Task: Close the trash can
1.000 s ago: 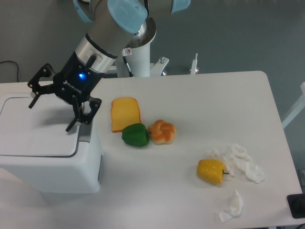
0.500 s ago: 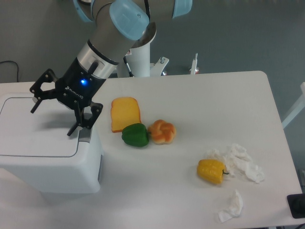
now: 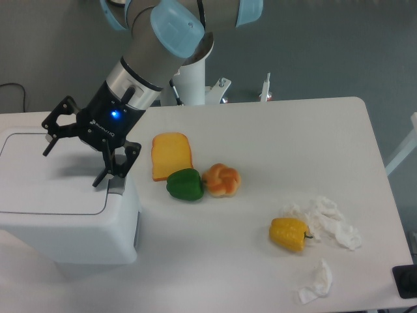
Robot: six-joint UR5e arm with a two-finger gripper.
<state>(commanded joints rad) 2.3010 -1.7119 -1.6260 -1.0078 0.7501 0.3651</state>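
Observation:
The trash can (image 3: 65, 225) is a large white boxy bin at the left of the table. Its flat lid (image 3: 45, 179) lies down level on the body, and a grey latch tab (image 3: 116, 184) shows at the lid's right edge. My gripper (image 3: 71, 161) hangs just above the lid's right part with its black fingers spread wide open and nothing between them. One fingertip (image 3: 98, 181) is close over the lid beside the latch tab; the other (image 3: 47, 150) is over the lid's back left.
To the right of the bin lie a slice of bread (image 3: 171, 155), a green pepper (image 3: 185, 184) and a bun (image 3: 221, 180). A yellow pepper (image 3: 289, 233) and crumpled tissues (image 3: 329, 222) sit front right, with another tissue scrap (image 3: 318, 282) near the front edge.
The gripper has shifted a little down over the lid, still open. The lid and the food items have not moved.

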